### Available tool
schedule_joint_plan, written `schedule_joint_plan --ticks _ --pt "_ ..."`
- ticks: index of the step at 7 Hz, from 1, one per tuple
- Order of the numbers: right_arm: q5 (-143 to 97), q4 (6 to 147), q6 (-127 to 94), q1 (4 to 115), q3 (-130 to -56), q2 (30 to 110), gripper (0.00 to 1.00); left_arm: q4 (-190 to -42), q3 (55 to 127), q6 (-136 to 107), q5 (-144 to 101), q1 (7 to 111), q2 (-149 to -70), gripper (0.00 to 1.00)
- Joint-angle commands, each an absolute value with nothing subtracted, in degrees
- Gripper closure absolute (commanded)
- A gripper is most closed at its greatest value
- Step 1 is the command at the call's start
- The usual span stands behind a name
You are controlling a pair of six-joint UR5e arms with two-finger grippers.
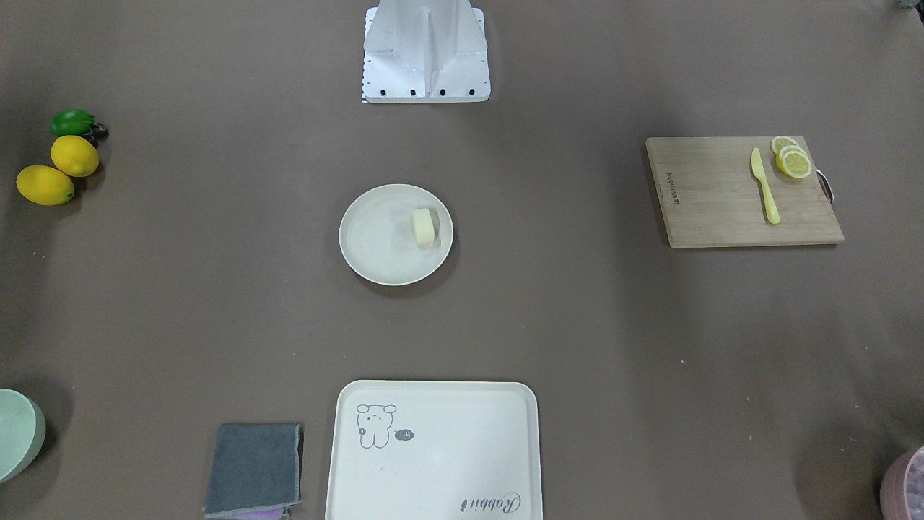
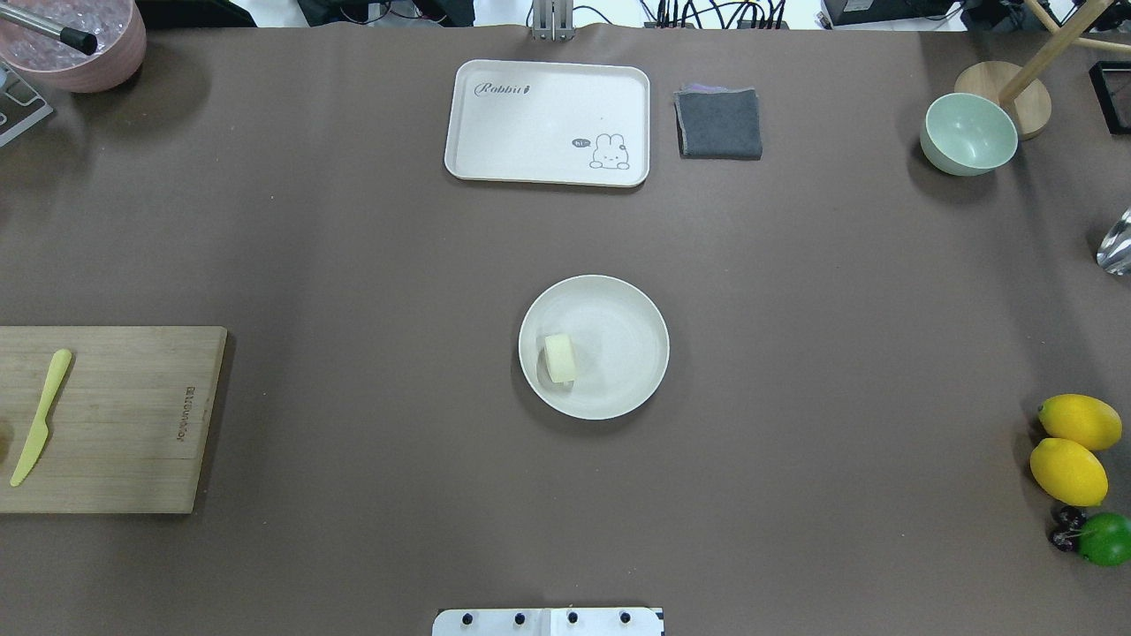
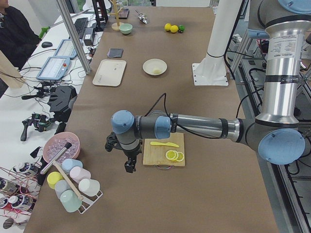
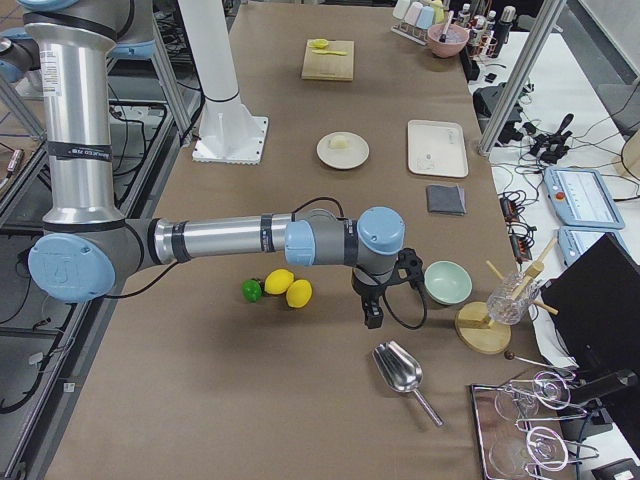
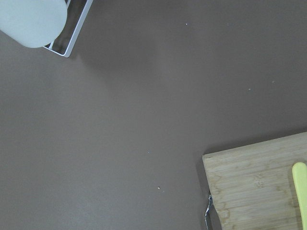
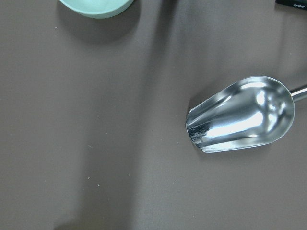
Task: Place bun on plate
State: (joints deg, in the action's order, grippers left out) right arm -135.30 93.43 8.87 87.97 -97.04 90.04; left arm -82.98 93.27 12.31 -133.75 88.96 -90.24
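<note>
The bun (image 2: 559, 358) rests inside the plate (image 2: 623, 305), toward its left rim, at the middle of the table (image 2: 353, 265), while the left pincer (image 3: 129, 166) and right pincer (image 4: 373, 317) hang at opposite ends, both empty, whether open or closed impossible to tell

left arm (image 3: 199, 127) — forearm level | left pincer (image 3: 129, 166) down, empty, open or closed unreadable | right arm (image 4: 220, 240) — forearm level | right pincer (image 4: 373, 318) down, empty, open or closed unreadable

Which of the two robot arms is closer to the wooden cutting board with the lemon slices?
The left. The left gripper hangs just beside the cutting board, while the right gripper is at the table's opposite end, near the whole lemons and metal scoop.
</note>
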Motion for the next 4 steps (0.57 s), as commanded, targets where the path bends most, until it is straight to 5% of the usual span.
schedule_joint_plan --ticks 1,4 --pt "-135.44 93.87 8.88 88.15 -97.64 90.61 0.0 -82.88 92.11 12.22 -136.85 89.82 -90.09 0.02" --pt "-135.97 93.96 8.7 88.33 -98.96 91.57 0.0 -82.97 93.51 12.22 -136.85 89.74 -90.62 0.02"
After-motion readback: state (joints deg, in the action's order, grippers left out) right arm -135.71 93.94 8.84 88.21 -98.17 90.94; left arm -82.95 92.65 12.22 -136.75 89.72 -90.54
